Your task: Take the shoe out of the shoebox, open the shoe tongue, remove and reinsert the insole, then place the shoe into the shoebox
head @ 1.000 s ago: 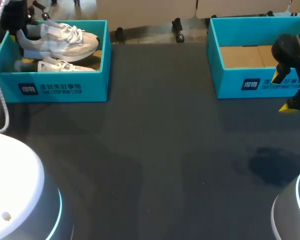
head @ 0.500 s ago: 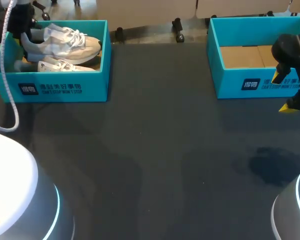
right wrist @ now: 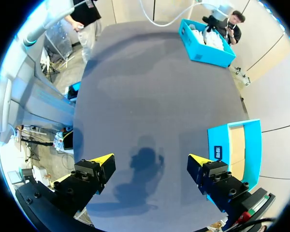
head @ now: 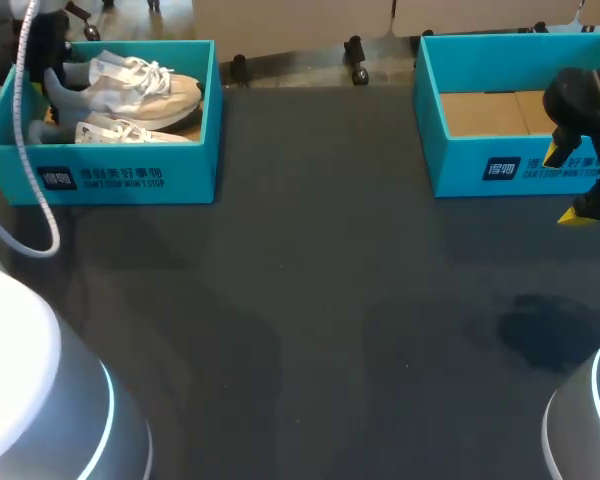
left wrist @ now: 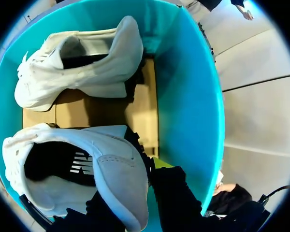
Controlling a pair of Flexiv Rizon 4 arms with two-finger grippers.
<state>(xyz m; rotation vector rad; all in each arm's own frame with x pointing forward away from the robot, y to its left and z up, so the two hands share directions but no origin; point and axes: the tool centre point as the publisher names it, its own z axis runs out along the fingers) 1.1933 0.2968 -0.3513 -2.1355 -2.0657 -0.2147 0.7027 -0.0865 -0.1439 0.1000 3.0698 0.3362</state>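
**Printed matter.** Left shoebox, front wall: 1 dark square patch bearing white characters, with 2 lines of dark lettering just beside it. Right shoebox, front wall: a matching patch with 2 lines of lettering partly covered beside it. Left wrist view: a white striped logo on the dark insole of the shoe.
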